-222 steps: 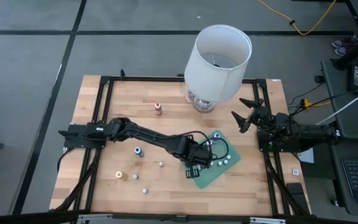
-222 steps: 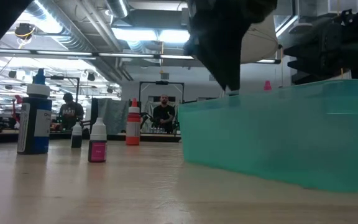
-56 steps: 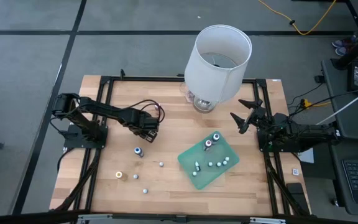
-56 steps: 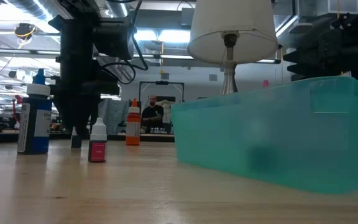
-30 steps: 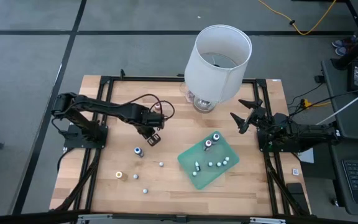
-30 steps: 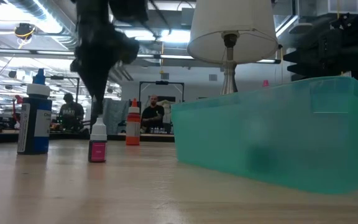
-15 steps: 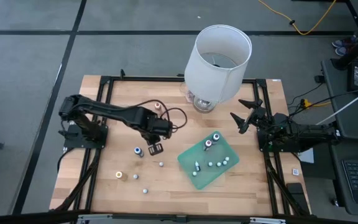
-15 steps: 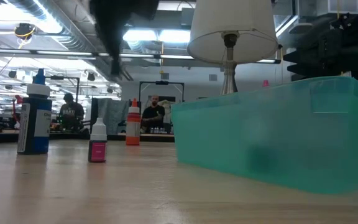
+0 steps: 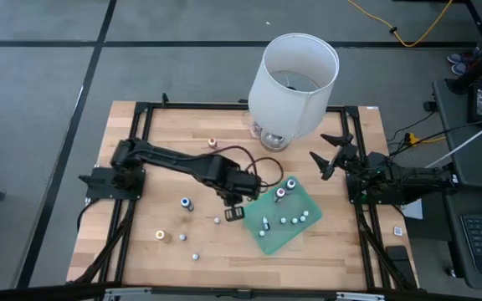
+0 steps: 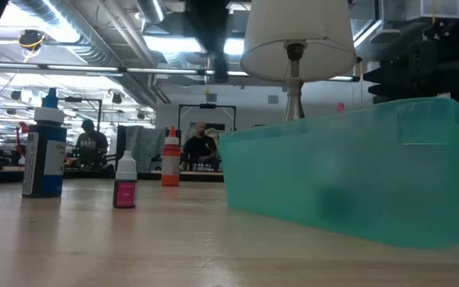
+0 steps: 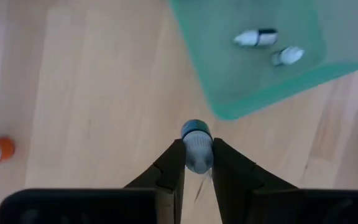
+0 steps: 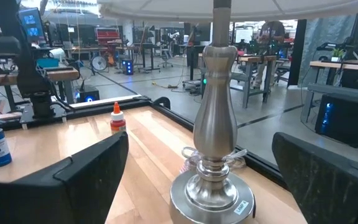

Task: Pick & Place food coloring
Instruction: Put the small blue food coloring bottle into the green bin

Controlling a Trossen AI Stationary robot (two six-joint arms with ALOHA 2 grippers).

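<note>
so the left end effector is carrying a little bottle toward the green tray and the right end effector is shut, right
Not quite: the right end effector is open, as the high view shows. The rest holds: the left end effector grips a little bottle near the green tray.

Two dark, slender jointed arms, black cables looping beside the left arm (image 9: 182, 165); black tapered fingers (image 11: 169, 171) on its gripper; broad matte-black fingers (image 12: 92, 171) on the right arm (image 9: 392, 180).
</note>
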